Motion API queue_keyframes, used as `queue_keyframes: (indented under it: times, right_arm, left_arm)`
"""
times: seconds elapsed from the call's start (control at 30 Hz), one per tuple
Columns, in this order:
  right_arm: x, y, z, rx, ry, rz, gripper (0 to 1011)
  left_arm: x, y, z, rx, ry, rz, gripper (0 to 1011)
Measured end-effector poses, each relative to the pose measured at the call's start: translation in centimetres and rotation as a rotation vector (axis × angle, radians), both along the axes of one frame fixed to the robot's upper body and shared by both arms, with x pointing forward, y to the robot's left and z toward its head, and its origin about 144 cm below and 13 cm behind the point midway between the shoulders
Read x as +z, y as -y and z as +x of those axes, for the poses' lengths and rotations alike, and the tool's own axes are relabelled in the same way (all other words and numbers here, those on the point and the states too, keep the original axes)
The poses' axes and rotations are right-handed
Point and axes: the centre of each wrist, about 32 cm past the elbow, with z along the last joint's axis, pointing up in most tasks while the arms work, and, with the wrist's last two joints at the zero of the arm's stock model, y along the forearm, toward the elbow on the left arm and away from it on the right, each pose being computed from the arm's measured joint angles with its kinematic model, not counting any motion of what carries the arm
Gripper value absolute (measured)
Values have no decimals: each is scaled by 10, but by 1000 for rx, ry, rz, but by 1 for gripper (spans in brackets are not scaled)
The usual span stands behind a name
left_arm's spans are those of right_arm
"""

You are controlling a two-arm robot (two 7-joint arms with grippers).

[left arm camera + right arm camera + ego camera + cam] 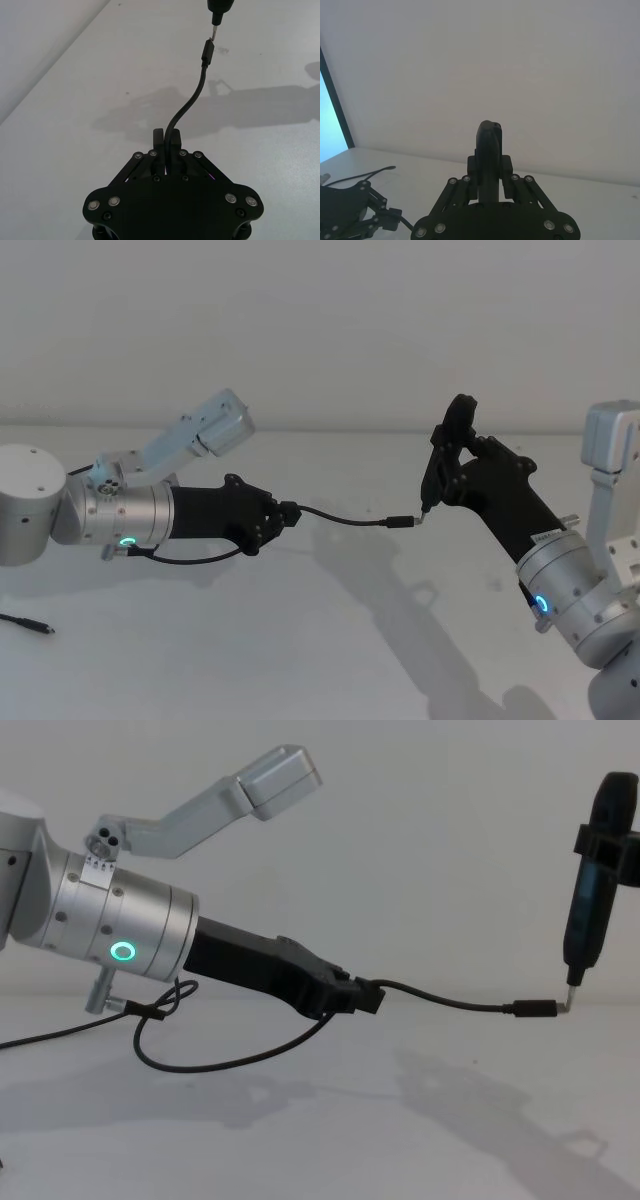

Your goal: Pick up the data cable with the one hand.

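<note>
Two arms, one cable, one white table.

Item 1, table: matte, pale, flat, carrying soft shadows of both arms.

Item 2, left gripper: black, angular, linked plates studded with small silver screws, on a smooth silver cylindrical wrist with a green ring light. Its fingers are pressed together on the cable, pinching it a short way back from the plug.

Item 3, right gripper: black, raised above the table at the right, clamped on a slim dark upright tool with a thin metal tip.

Item 4, data cable: thin, black, flexible, held clear of the table; it arcs from the left fingers toward the right, with a slack loop hanging behind the left wrist.

Item 5, plug: small, black, oblong, its short metal end touching or just beside the tool's tip.

Handling judgement: pickup looks achieved. Keep the pinch firm and the wrist level, so the free length does not sag or swing the plug off the tip.
</note>
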Motion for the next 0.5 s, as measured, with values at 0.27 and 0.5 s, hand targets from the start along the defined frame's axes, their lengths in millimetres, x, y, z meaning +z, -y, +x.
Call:
queue_keyframes:
  times: [0.27, 0.5]
  right_arm:
    - [0, 0, 0, 0, -1, -1, 275]
    - [0, 0, 0, 0, 0, -2, 275]
  left_arm:
    - [0, 0, 0, 0, 0, 0, 61]
    - [0, 0, 0, 0, 0, 0, 61]
